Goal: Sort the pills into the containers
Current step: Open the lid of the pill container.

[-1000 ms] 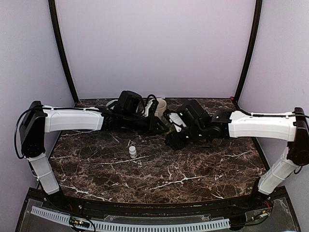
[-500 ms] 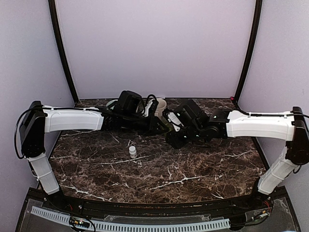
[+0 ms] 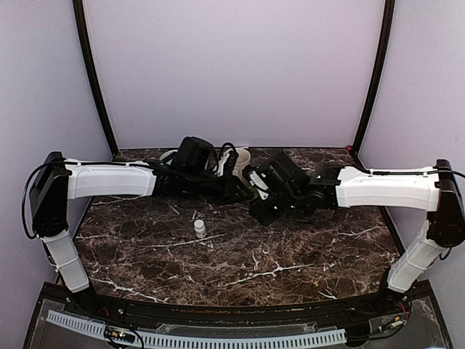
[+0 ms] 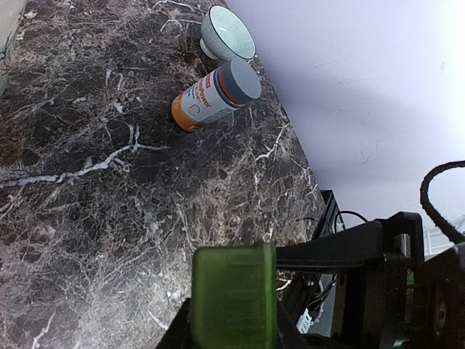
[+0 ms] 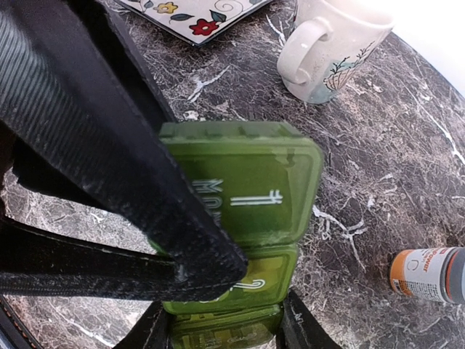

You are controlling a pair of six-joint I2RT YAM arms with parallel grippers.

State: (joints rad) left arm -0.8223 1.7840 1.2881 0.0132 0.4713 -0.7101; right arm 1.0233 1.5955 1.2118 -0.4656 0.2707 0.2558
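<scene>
Pinching pill box [image 5: 243,185] with left fingers [image 5: 167,218], lids shut, above surface [image 3: 290,254] at 12 o'clock from centre. Straddling its lower end with right fingers [image 5: 154,331]; cannot tell whether clamped or just beside. Right wrist view: mug [image 5: 327,43] at 1 o'clock of box, orange bottle [image 5: 429,275] at 4 o'clock.

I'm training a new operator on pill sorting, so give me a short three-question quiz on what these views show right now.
1. True or false: the orange plastic pill bottle with a grey cap stands upright.
2. The left gripper holds: A) nothing; B) the flat dark green plastic pill box; C) the orange pill bottle.
3. Fill in: in the top view, the small white bottle stands ___ to the arm bases than the pill box.

Key: 1 true, it stands upright; 2 B; 3 nearer.
</scene>
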